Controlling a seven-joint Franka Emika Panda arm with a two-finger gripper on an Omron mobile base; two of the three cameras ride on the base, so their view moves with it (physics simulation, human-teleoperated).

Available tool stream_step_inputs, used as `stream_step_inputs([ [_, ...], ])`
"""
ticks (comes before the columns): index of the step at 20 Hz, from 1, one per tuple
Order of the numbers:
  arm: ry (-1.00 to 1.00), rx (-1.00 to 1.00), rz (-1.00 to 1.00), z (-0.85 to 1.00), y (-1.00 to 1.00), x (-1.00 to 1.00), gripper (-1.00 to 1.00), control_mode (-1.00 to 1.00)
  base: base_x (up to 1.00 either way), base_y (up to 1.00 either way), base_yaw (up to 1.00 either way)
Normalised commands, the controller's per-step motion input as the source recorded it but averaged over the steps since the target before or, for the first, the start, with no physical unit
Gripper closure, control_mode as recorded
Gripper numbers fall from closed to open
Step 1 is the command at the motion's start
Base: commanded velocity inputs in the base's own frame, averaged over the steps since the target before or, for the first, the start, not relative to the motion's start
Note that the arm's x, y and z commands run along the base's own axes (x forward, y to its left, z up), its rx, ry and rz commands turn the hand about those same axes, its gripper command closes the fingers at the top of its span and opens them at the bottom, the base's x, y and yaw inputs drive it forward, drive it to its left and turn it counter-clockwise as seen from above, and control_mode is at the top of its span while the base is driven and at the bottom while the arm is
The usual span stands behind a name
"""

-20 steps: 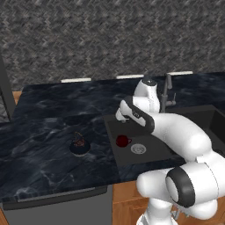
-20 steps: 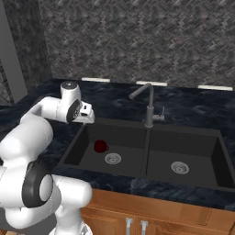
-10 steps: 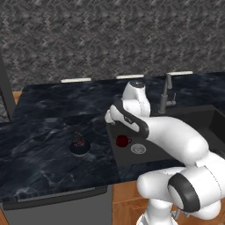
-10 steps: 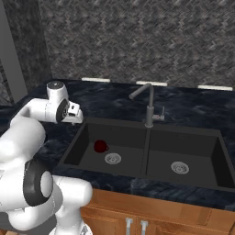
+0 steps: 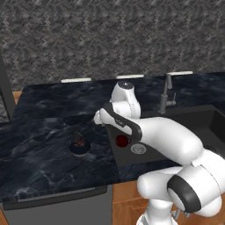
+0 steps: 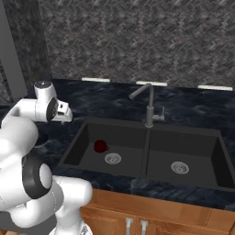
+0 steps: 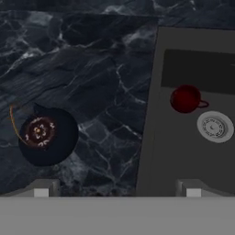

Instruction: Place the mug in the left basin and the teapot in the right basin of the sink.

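Hovering above the dark marble counter [image 5: 39, 145] just left of the sink [image 6: 220, 160], the claw [image 7: 117, 190] has its jaws spread wide apart with nothing between them; in the hand view the two finger tips [image 7: 42, 189] stand far from each other at the bottom, one over the stone and the other over the left basin [image 7: 193, 160]. In the left base view the claw's end [image 5: 98, 117] pokes out at the sink's left rim, between the teapot and the basin. Looking down past the fingers, the teapot [image 7: 45, 135] sits on the counter to the left, upright, its reddish marks on top and its thin wire handle arching at its left side. It is apart from the claw and well clear of the sink edge. In the left base view the teapot [image 5: 80, 145] stands alone on the counter, left of the arm.

The mug [image 7: 186, 98] rests on the floor of the left basin, its small loop handle pointing toward the round silver drain [image 7: 215, 126] just beside it. The right base view shows the same mug [image 6: 100, 146] near the drain of the left bowl. Past the divider lies the right basin [image 6: 183, 149], with its own drain [image 6: 180, 167]. The slim tap [image 6: 148, 106] rises at the back of the divider.
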Motion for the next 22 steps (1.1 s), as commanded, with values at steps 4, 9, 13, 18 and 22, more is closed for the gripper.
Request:
stream_step_inputs([
  [4, 0.01, 0.0, 0.12, 0.07, 0.43, 0.0, -1.0, -1.0, 0.0, 0.0, 0.0],
  [9, 0.02, 0.0, 0.11, 0.06, 0.44, 0.0, -1.0, -1.0, 0.0, 0.0, 0.0],
  [13, 0.03, 0.0, 0.12, 0.03, 0.41, 0.0, -1.0, -1.0, 0.0, 0.0, 0.0],
  [18, 0.03, 0.0, 0.13, 0.0, 0.4, 0.0, -1.0, -1.0, 0.0, 0.0, 0.0],
  [22, 0.01, -0.06, 0.11, 0.0, 0.36, 0.0, -1.0, -1.0, 0.0, 0.0, 0.0],
])
